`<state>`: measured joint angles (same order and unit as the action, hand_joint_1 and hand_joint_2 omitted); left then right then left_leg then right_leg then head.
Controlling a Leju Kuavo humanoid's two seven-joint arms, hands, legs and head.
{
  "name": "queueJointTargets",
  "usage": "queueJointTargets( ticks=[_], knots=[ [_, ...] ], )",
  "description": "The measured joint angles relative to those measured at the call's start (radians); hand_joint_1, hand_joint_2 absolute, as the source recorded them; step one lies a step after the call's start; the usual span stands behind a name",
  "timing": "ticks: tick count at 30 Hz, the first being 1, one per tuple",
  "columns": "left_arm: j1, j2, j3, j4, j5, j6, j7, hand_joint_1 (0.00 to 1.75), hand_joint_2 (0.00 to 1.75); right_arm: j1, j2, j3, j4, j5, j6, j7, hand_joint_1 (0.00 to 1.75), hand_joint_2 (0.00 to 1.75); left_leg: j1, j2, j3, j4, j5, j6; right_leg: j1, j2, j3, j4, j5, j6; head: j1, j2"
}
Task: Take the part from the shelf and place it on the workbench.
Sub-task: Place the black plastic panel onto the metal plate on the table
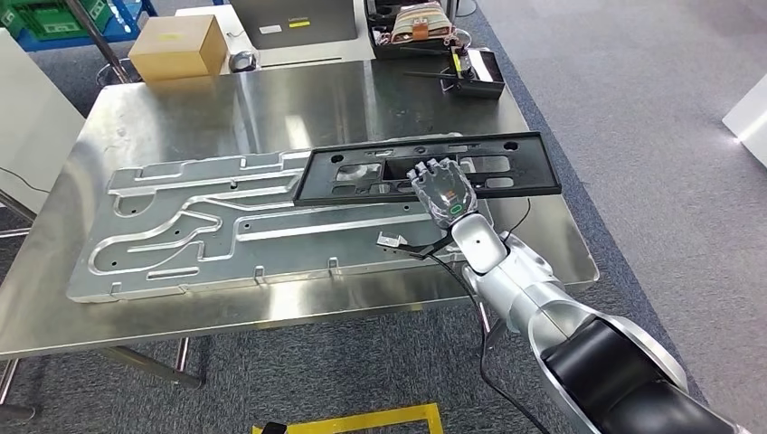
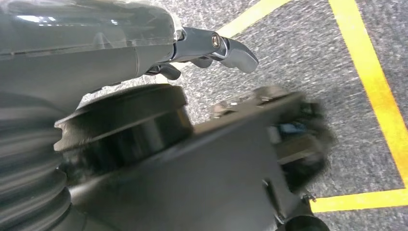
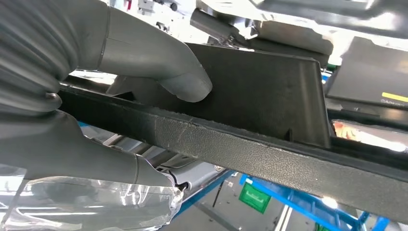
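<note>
Part (image 1: pixel 425 167) gripped by right hand (image 1: pixel 443 190); fingers (image 3: pixel 185 84) partly hidden.

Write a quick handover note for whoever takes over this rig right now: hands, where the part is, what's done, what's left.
Right hand grips the black part, thumb pressed on it, over the workbench and the silver plate.
Left hand hangs over the floor, holding nothing.
Done: part is off the shelf and at the bench.
Left: set it down flat, release, withdraw.

right robot hand (image 3: pixel 96 96) grips black part (image 3: pixel 269 101) | thumb (image 3: pixel 159 62) pressed on its face
</note>
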<state>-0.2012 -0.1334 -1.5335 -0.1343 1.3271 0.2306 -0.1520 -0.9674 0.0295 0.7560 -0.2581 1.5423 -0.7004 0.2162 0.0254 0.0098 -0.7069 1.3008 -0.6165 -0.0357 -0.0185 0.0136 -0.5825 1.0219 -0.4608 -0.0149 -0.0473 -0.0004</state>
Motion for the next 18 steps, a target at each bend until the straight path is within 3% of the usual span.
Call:
queueJointTargets(
  ticks=[1,2,4,5,9,11,13,15,17,18],
  knots=[
    [0.001,0.0,0.0,0.0,0.006,0.001,0.0,0.0,1.75,0.001,0.0,-0.001,-0.002,0.0,0.0,0.0,1.75,1.75,-0.005,-0.001,-0.01,-0.029,0.003,0.008,0.005,0.003,0.017,0.0,-0.011,-0.001,0.0,0.0],
    [0.002,0.0,0.0,0.0,0.012,0.001,0.0,0.0,1.75,0.001,0.001,-0.002,-0.006,0.001,0.0,0.0,1.75,1.75,-0.011,-0.002,-0.011,-0.08,0.037,0.02,0.009,0.005,0.035,0.0,-0.022,-0.002,0.0,0.0],
    [0.003,0.0,0.001,0.0,0.021,0.001,-0.003,0.0,1.75,0.001,0.002,-0.002,-0.013,0.001,0.0,0.0,1.75,1.75,-0.024,-0.006,0.0,-0.19,0.152,0.044,0.016,0.007,0.061,-0.002,-0.043,-0.003,0.0,0.0],
    [0.003,0.001,0.002,0.0,0.023,0.001,-0.003,0.0,1.75,0.001,0.002,-0.002,-0.015,0.001,0.0,0.0,1.75,1.75,-0.027,-0.007,0.004,-0.223,0.195,0.052,0.017,0.007,0.068,-0.003,-0.048,-0.003,0.0,0.0],
    [0.004,0.001,0.002,0.0,0.024,0.001,-0.004,0.0,1.75,0.001,0.003,-0.002,-0.016,0.001,0.0,-0.001,1.75,1.75,-0.033,-0.012,0.004,-0.258,0.254,0.06,0.018,0.009,0.075,-0.003,-0.055,-0.001,0.0,0.0],
    [0.005,0.002,0.004,0.0,0.026,0.001,-0.005,0.0,1.75,0.0,0.004,-0.002,-0.017,0.001,0.0,-0.001,1.75,1.75,-0.041,-0.017,0.006,-0.279,0.288,0.067,0.017,0.013,0.08,-0.005,-0.064,0.008,0.0,0.0],
    [0.002,0.002,0.006,0.0,0.033,0.002,-0.008,0.0,1.75,-0.003,0.004,-0.003,-0.032,0.001,0.0,-0.002,1.75,1.75,-0.041,-0.018,0.021,-0.295,0.285,0.075,0.015,0.01,0.081,-0.001,-0.082,0.023,0.0,0.0],
    [-0.001,0.002,0.013,0.0,0.043,0.003,-0.01,0.0,1.75,-0.005,0.003,-0.008,-0.057,0.0,-0.001,-0.009,1.75,1.75,-0.038,-0.017,0.036,-0.311,0.279,0.085,0.014,0.001,0.043,0.077,-0.125,0.035,0.0,0.0],
    [-0.003,0.002,0.02,0.0,0.052,0.004,-0.01,0.0,1.75,0.002,0.003,-0.022,-0.077,-0.006,-0.001,-0.025,1.75,1.75,-0.038,-0.017,0.042,-0.312,0.272,0.09,0.013,-0.003,-0.045,0.215,-0.172,0.04,0.0,0.0],
    [-0.002,0.002,0.022,0.0,0.056,0.005,-0.01,0.0,1.75,0.008,0.003,-0.032,-0.085,-0.015,-0.001,-0.036,1.75,1.75,-0.038,-0.018,0.043,-0.311,0.269,0.091,0.012,-0.003,-0.081,0.26,-0.176,0.041,0.0,0.0]
  ],
)
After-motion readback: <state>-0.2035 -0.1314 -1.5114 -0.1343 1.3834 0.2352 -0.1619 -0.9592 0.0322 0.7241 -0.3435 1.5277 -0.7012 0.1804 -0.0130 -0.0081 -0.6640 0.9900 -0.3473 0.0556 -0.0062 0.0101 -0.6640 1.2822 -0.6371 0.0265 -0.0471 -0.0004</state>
